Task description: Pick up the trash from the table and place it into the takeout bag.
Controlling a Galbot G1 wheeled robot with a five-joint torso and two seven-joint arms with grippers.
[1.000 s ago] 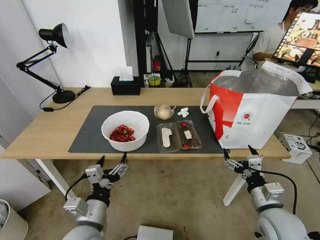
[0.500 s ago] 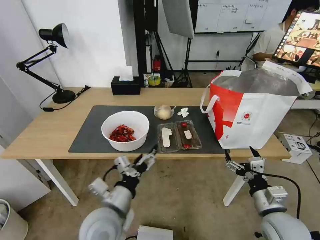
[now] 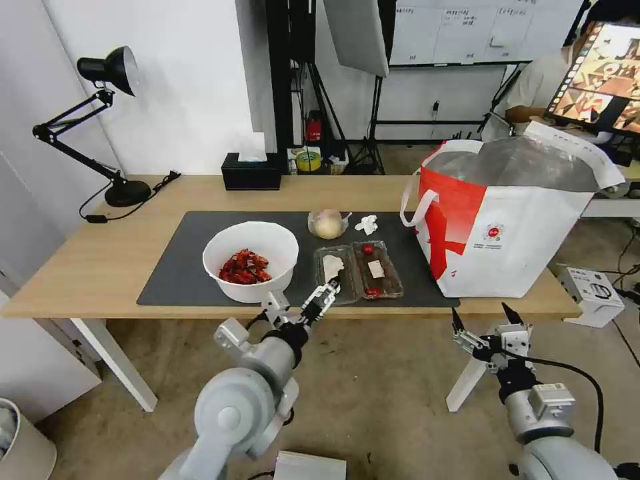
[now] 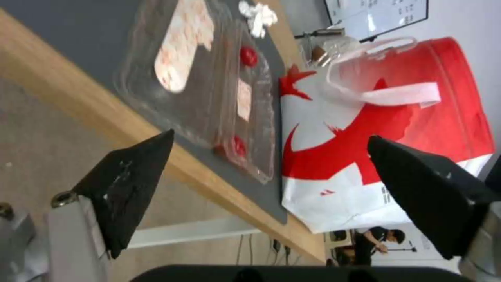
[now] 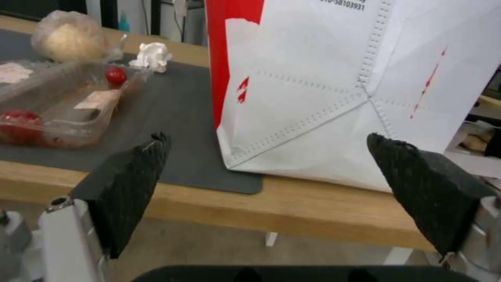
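The left gripper has swung right to the table edge, jaws wide, by the clamshell box. Its wrist view lines up box and takeout bag. The right gripper, wide open, waits below the bag.

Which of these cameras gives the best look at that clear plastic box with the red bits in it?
The head view: it sees the whole clear plastic box from above, lying open on the dark mat. The left wrist view shows it tilted and blurred. The right wrist view catches one half from the side.
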